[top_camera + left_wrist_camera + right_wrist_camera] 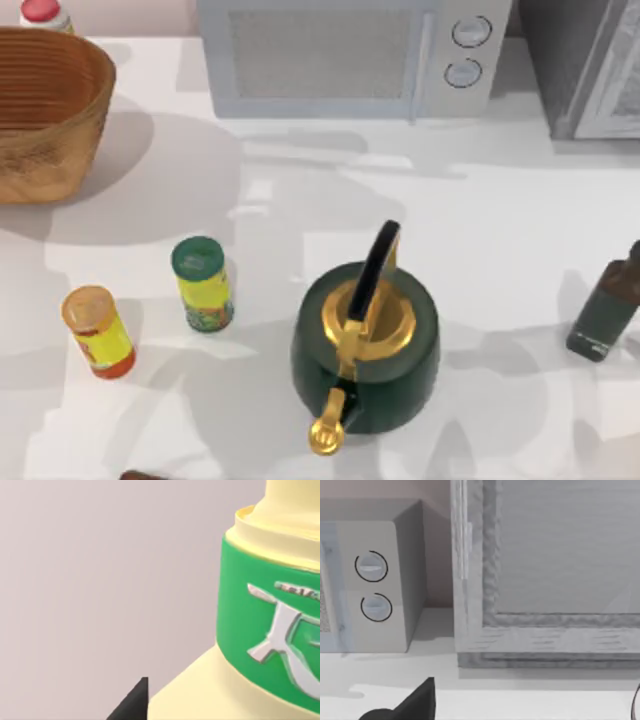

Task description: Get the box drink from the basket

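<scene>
at the lower edge of your top view sits the green kettle (366,345), gold lid and spout, black handle arching up toward the frame's middle. to its left you have two yellow cylinders: the orange-lidded one (97,331) at lower left, and the green-lidded one (203,284) just right of it and a little higher. a dark bottle (607,305) stands at the right edge. all of them rest on the white table (480,220).

further up, the basket (45,110) fills the upper left corner, cut off by the frame edge. what you can see of its inside is bare weave. a red-capped item (44,13) peeks out behind it at the top edge. the microwave (350,55) sits along the top centre, and a grey cabinet (590,65) takes the top right.

your left wrist view is pressed close against a round bottle (260,630), pale yellow with a green band carrying a silver mark; a dark finger (132,702) pokes in at the bottom. you cannot tell how those jaws stand.

your right wrist view looks at the microwave's two dials and the cabinet, with a dark finger (415,702) at the lower left; you cannot tell those jaws either.
</scene>
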Controlling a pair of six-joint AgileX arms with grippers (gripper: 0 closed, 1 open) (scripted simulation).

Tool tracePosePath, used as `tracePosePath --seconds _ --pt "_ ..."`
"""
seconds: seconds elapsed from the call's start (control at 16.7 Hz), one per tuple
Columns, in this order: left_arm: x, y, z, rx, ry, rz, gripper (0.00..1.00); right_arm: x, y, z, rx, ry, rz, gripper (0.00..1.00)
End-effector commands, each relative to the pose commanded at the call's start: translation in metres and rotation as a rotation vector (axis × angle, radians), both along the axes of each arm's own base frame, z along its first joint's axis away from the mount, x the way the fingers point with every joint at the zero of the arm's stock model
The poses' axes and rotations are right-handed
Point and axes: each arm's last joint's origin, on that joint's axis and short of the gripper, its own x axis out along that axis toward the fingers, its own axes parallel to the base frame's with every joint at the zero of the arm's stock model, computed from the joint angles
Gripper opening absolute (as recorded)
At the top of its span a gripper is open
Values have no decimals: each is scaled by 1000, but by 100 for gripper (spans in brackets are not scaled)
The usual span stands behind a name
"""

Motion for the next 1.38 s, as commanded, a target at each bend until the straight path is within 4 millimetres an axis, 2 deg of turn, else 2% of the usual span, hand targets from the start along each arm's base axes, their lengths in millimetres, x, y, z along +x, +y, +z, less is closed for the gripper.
tracePosePath --seconds 0.12,0.48,0.66,0.84,1.08,1.2,1.38 --pt "-3 0 14 4 -21 1 0 0 0 0 0 0 0 100" --pt "-5 -1 11 2 -9 3 0 0 0 0 0 0 0 100" --pt "-26 -7 12 -9 20 6 0 0 0 0 0 0 0 100" --pt "-67 -19 24 -11 17 7 0 0 0 0 0 0 0 100" --pt "-148 -38 34 -6 -31 6 0 0 0 0 0 0 0 100" --pt "-192 -46 27 -3 -60 5 0 0 0 0 0 0 0 100" --pt "-245 -54 -4 -1 -88 4 0 0 0 0 0 0 0 100"
